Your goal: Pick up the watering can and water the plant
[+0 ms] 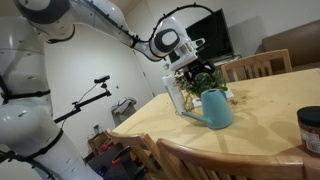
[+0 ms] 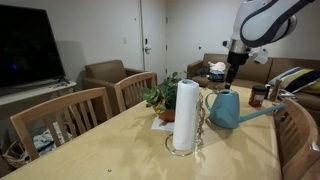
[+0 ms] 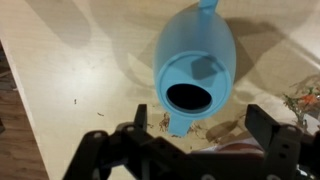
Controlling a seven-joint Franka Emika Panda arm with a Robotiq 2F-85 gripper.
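Note:
The teal-blue watering can [image 1: 216, 108] stands upright on the wooden table, with its spout pointing away from the plant [image 2: 229, 110]. The leafy plant [image 2: 160, 96] in its orange pot sits just beside the can [image 1: 203, 80]. My gripper [image 2: 231, 78] hangs a little above the can in both exterior views [image 1: 190, 68]. In the wrist view the gripper [image 3: 200, 125] is open and empty. Its two fingers straddle the can's handle side, with the can's dark opening [image 3: 188, 97] just ahead of them. The fingers do not touch the can.
A white paper towel roll [image 2: 186, 115] stands on a holder next to the plant. A brownish jar with a dark lid [image 1: 310, 128] stands on the table past the can. Wooden chairs [image 2: 60, 118] line the table edges. Soil crumbs lie on the tabletop [image 3: 100, 112].

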